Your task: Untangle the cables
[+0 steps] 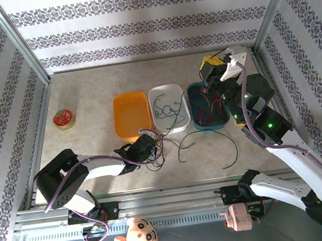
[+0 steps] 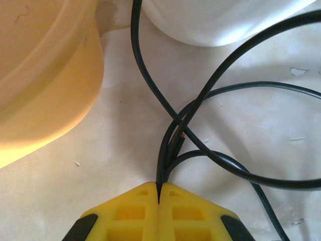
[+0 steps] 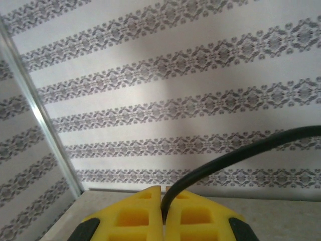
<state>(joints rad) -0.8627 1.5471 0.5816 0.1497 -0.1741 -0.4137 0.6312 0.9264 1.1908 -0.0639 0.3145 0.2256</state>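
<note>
Left gripper point(image 1: 147, 143) sits low on the beige tabletop point(image 1: 112, 146), just short of the trays. Its yellow fingers are clamped tip to tip on a thin black cable point(image 2: 161, 160), pinched right at the tips. Just ahead of the tips that cable meets several other black strands in a tight crossing. From there they fan out: one runs up toward the gap between the two nearest trays, the others curve off to the right. The top view shows more black loops lying loose on the tabletop to the right of this gripper, between it and the right arm.

Beyond stand three shallow rectangular plastic trays, side by side in a row.
- Orange tray point(image 1: 131, 115) is on the left.
- White tray point(image 1: 156, 121) is in the middle and holds thin green cables point(image 1: 168, 105) in loose loops.
- Teal tray point(image 1: 194, 113) is on the right and holds a tangle of thin red cables point(image 1: 210, 113).

Far left, well apart from the trays, lies a small tape roll with a red centre point(image 1: 64, 119).

Right gripper point(image 1: 209, 67) is raised above the far end of the teal tray, its yellow fingers closed on a black strand point(image 3: 235, 155) held at the tips. In the wrist view the strand arcs up and to the right against the striped patterned wall point(image 3: 150, 75). In the top view a dark strand hangs from this gripper toward the teal tray; where its lower end lies I cannot tell.
</note>
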